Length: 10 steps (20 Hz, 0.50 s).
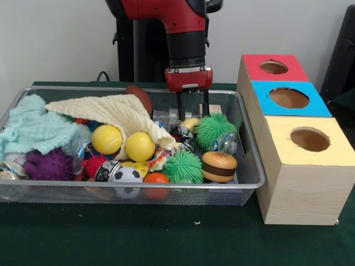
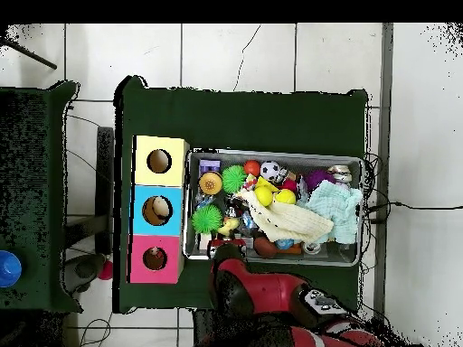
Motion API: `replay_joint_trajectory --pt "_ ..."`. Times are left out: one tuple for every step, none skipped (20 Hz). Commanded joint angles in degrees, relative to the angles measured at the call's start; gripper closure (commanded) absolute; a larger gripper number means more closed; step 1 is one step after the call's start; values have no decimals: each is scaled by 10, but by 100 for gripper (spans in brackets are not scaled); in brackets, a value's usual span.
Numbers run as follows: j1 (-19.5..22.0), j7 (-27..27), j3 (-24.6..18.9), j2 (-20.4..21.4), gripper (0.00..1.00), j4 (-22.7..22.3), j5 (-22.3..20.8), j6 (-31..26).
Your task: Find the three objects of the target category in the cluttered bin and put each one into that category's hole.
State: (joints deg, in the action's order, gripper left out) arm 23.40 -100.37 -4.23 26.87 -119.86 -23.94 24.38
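Observation:
My gripper (image 1: 192, 116) hangs open over the back right part of the wire bin (image 1: 252, 183), its fingers just above a pale yellow item (image 1: 190, 123). Nothing is between the fingers. In the bin lie two yellow balls (image 1: 106, 138) (image 1: 140, 146), a soccer ball (image 1: 127, 176), an orange ball (image 1: 156, 179), two green spiky balls (image 1: 213, 128) (image 1: 183, 166) and a burger toy (image 1: 219, 166). A cream cloth (image 1: 119, 113) covers part of the heap. Right of the bin stands a wooden box with a red hole (image 1: 273, 67), a blue hole (image 1: 289, 97) and a yellow hole (image 1: 310, 139).
A teal cloth (image 1: 33, 128), a purple spiky ball (image 1: 50, 164), a red spiky ball (image 1: 94, 164) and a brown football (image 1: 141, 95) fill the bin's left and back. In the overhead view the blue hole (image 2: 157, 210) holds something pale. The bin rim (image 2: 271, 154) is low.

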Motion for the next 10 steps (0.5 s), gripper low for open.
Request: replay_joint_trajectory --pt "-11 -76 24 -15 0 61 28 1" --pt "-13 -78 27 -16 0 62 29 9" --pt "-16 -77 31 -17 0 64 29 16" --pt "-18 -77 33 -17 0 65 30 19" --pt "-19 -79 35 -17 0 65 31 26" --pt "-20 -81 36 -18 0 66 32 32" --pt "-20 -85 37 -22 0 67 32 42" --pt "-19 -88 37 -25 0 68 33 51" --pt "-18 -91 37 -30 0 69 34 59" --pt "-18 -92 37 -32 0 69 35 62"
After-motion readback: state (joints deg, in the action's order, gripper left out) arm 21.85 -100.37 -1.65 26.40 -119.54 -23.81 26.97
